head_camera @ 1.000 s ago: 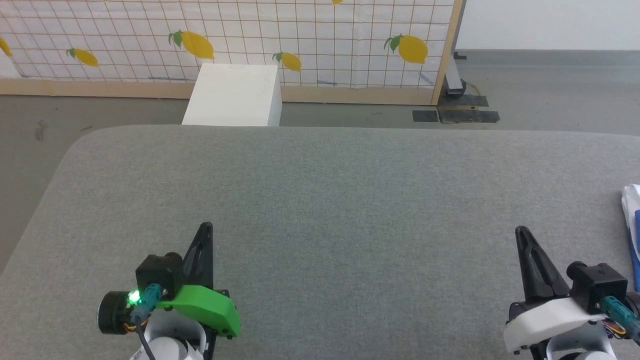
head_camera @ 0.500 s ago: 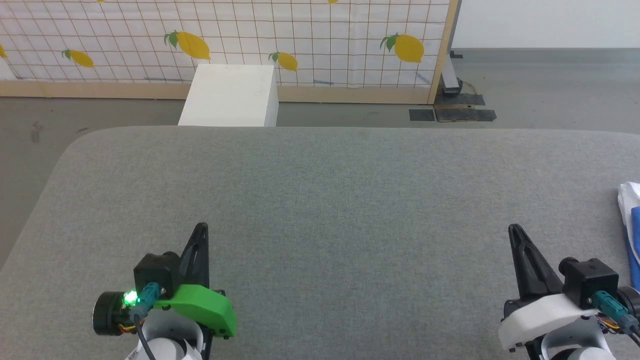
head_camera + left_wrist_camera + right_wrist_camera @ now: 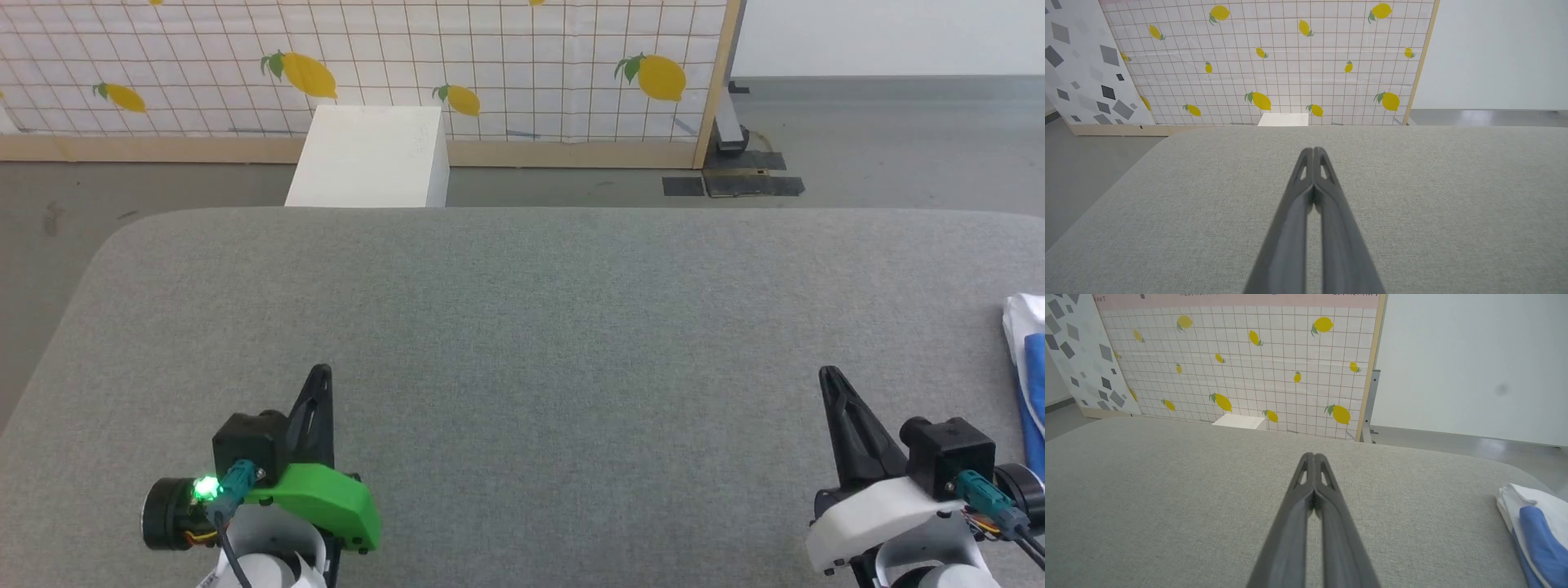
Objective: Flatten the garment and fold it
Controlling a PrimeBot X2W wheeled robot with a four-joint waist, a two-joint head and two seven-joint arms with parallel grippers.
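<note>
Head view, item 1: grey padded table [image 3: 522, 327], rounded corners, taking up most of the frame.

Item 2: left gripper [image 3: 320, 371], green-shelled mount with a lit green lamp, over the table's near left part. Its two dark fingers are pressed together and hold nothing.

Item 3: right gripper [image 3: 826, 372], white-shelled mount, over the table's near right part. Its fingers are likewise pressed together and empty.

Item 4: the garment [image 3: 1025, 339], white cloth with a bright blue part, lying on the table at its right end and cut by the frame edge. It is apart from both grippers.

Item 5: white box [image 3: 367, 155] on the floor just beyond the table's far edge.

Item 6: lemon-print grid screen [image 3: 457, 57] in a wooden frame, behind the box.

Item 7: black tape patches [image 3: 735, 186] on the floor beyond the table's far right.

Left wrist view, addition: pale panel with grey diamond shapes [image 3: 1081, 73], leaning beyond the table's far left corner. The fingertips meet along their length.

Right wrist view, additions: plain white wall [image 3: 1474, 363] beyond the table's far right. The garment appears here as a bunched heap, with a blue part lying on top of the white.
</note>
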